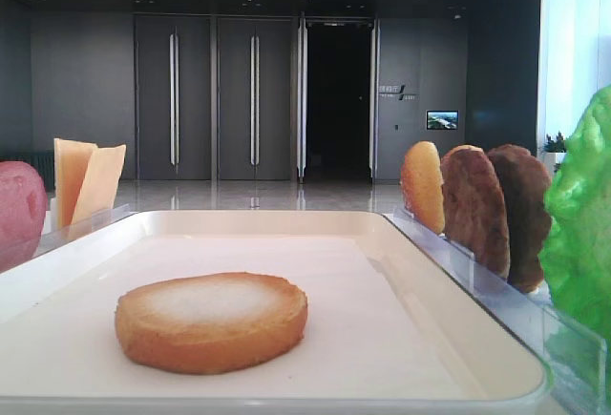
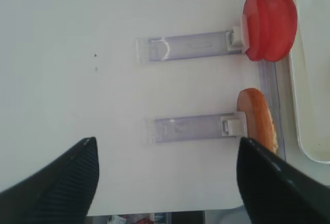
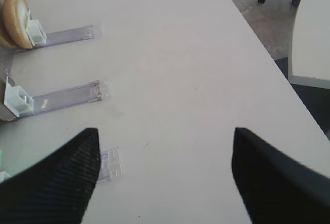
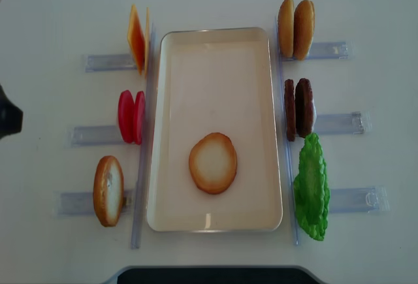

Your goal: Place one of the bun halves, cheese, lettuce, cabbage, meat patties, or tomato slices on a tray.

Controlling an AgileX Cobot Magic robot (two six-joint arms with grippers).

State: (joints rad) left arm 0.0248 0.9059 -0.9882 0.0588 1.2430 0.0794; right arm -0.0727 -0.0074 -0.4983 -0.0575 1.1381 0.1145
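One bun half (image 4: 213, 162) (image 1: 212, 321) lies flat on the cream tray (image 4: 215, 42) (image 1: 286, 219), pale face up. Clear holders beside the tray carry upright pieces. On the left stand cheese (image 4: 137, 39), tomato slices (image 4: 131, 117) (image 2: 270, 26) and a bun half (image 4: 108, 190) (image 2: 258, 118). On the right stand two bun halves (image 4: 295, 19) (image 3: 15, 13), meat patties (image 4: 299, 108) and lettuce (image 4: 311, 186). My left gripper (image 2: 166, 147) is open over bare table left of the tomato and bun, holding nothing. My right gripper (image 3: 165, 134) is open and empty over bare table right of the holders. No cabbage shows.
Clear plastic holder strips (image 2: 188, 46) (image 3: 67, 96) stick out sideways from the tray on both sides. The table's near edge (image 2: 154, 211) lies close under the left gripper. A dark part of the left arm (image 4: 8, 117) shows at the left edge of the overhead view.
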